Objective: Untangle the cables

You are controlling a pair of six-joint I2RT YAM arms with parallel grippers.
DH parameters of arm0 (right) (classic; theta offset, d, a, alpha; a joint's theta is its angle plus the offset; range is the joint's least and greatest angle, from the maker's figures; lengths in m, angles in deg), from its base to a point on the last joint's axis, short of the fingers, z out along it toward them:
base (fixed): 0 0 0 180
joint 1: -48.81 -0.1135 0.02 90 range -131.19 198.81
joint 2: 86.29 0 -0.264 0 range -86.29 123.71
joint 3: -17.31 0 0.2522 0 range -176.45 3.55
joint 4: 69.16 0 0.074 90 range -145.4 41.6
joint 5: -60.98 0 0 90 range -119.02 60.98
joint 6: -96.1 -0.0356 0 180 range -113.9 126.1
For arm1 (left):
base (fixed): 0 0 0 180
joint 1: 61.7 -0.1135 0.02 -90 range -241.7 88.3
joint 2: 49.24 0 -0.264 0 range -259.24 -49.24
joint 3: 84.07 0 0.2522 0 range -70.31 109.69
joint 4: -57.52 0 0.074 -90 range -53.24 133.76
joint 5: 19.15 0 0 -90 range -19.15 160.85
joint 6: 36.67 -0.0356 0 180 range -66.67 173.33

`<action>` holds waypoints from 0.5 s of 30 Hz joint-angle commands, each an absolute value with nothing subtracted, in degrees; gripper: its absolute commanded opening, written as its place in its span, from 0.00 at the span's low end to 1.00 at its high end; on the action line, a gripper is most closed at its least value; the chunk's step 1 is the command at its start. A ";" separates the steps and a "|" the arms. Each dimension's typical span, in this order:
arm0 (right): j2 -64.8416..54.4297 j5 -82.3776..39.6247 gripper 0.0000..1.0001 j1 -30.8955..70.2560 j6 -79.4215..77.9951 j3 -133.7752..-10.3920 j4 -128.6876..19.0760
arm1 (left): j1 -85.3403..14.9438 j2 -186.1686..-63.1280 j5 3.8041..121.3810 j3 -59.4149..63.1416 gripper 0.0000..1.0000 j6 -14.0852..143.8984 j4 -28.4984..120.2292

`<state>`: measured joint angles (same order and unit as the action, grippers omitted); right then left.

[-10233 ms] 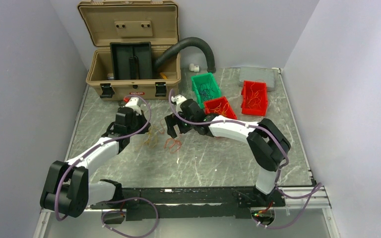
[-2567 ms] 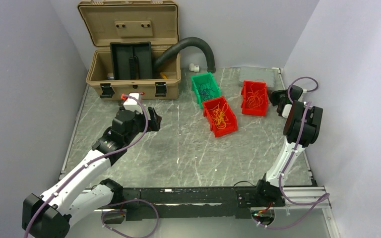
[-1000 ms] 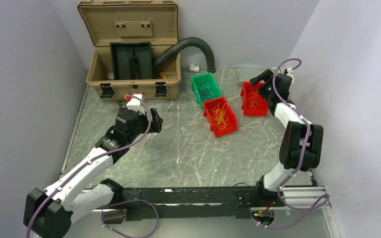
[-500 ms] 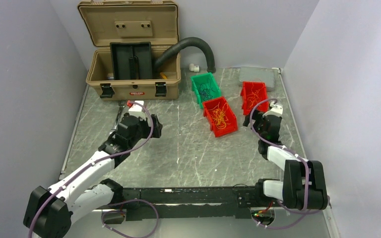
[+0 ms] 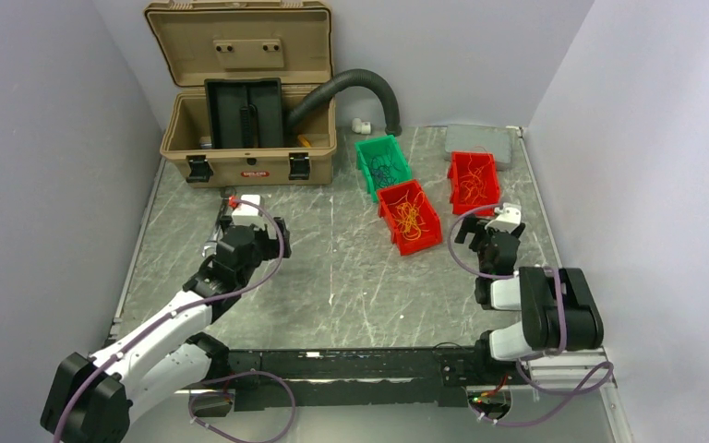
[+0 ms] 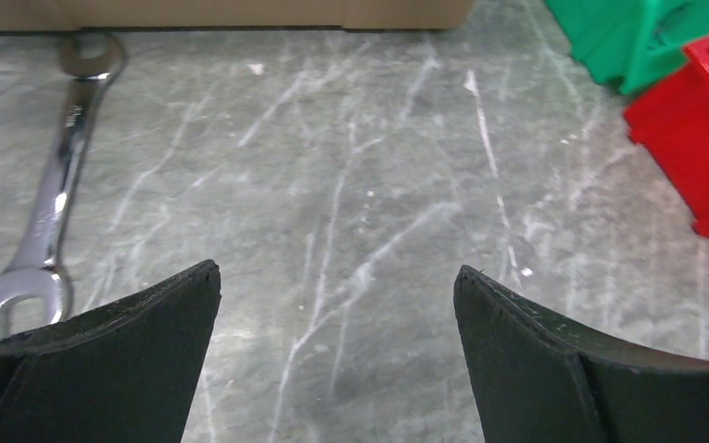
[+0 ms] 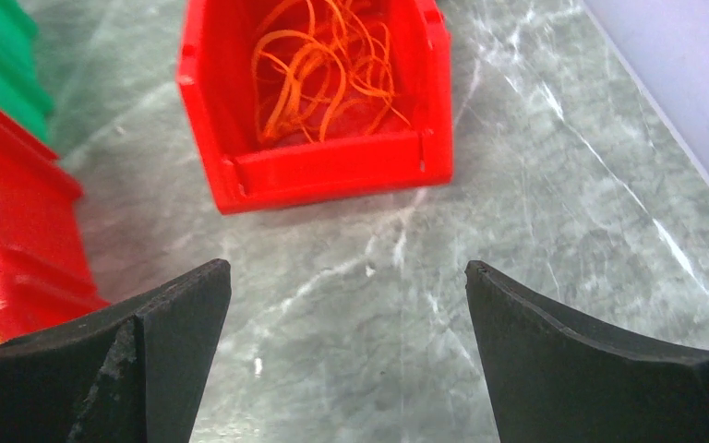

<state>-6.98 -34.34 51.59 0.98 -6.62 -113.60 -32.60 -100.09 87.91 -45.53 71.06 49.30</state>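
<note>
The whole table point(image 5: 360, 286) is viewed from above and behind, its near edge at the bottom of the frame. Its surface is seen close and low past the left gripper point(image 6: 337, 268) and the right gripper point(image 7: 348, 263). The red bin point(image 7: 332, 175) at the right wrist view's upper centre is shared with the overhead view.

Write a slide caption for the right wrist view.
Open right pincer faces a red bin holding orange cables.

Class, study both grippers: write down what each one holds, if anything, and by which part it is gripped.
Nothing is held. The left gripper and right gripper both stand open over the table; the orange cables lie in a red bin.
</note>
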 commanded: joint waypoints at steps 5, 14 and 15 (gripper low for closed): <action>-1.87 -43.12 1.00 47.28 4.16 -9.78 -120.84 | -33.07 -103.77 110.37 -47.90 0.99 63.49 59.92; -1.38 -44.39 1.00 45.71 5.23 -9.39 -122.24 | -42.16 -104.63 108.27 -51.99 0.97 55.51 74.36; -1.44 -44.42 1.00 45.71 5.22 -9.37 -122.06 | -43.45 -105.18 106.70 -53.43 0.97 54.53 76.99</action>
<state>-1.54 -43.10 45.76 4.58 -8.28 -118.62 -39.48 -105.21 108.72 -50.25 59.98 63.84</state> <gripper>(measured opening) 0.997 0.976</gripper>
